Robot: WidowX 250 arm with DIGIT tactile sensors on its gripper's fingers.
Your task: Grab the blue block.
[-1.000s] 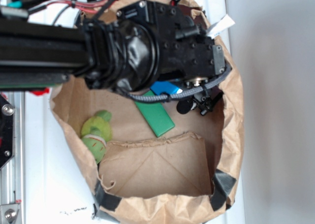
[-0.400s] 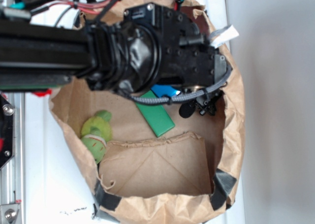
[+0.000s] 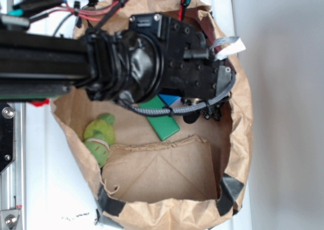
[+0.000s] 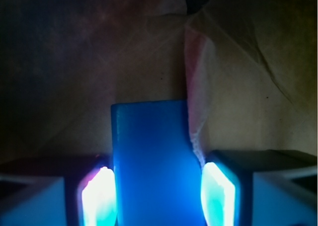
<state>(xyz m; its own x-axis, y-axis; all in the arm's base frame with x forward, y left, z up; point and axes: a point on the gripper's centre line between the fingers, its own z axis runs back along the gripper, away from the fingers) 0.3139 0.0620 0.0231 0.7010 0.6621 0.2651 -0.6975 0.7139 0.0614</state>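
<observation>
Smooth flat blue block (image 4: 151, 161) between spread gripper (image 4: 158, 196) pads, contact unclear; crinkled brown paper bag (image 3: 167, 174); block mostly hidden in exterior view.

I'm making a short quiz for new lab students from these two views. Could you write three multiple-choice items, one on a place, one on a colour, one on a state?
1. Where is the blue block in the wrist view?
A. Between the two fingers
B. Outside the bag
C. On top of the green toy

2. What colour is the slab lying beside the blue block in the exterior view?
A. Red
B. Green
C. Yellow

3. How is the gripper?
A. Away from the bag
B. Holding the green toy
C. Down in the paper bag, straddling the blue block

Answers: 1 A, a finger stands on each side of it. 2 B, it is plainly green. 3 C, the bag's paper is behind the block.
</observation>
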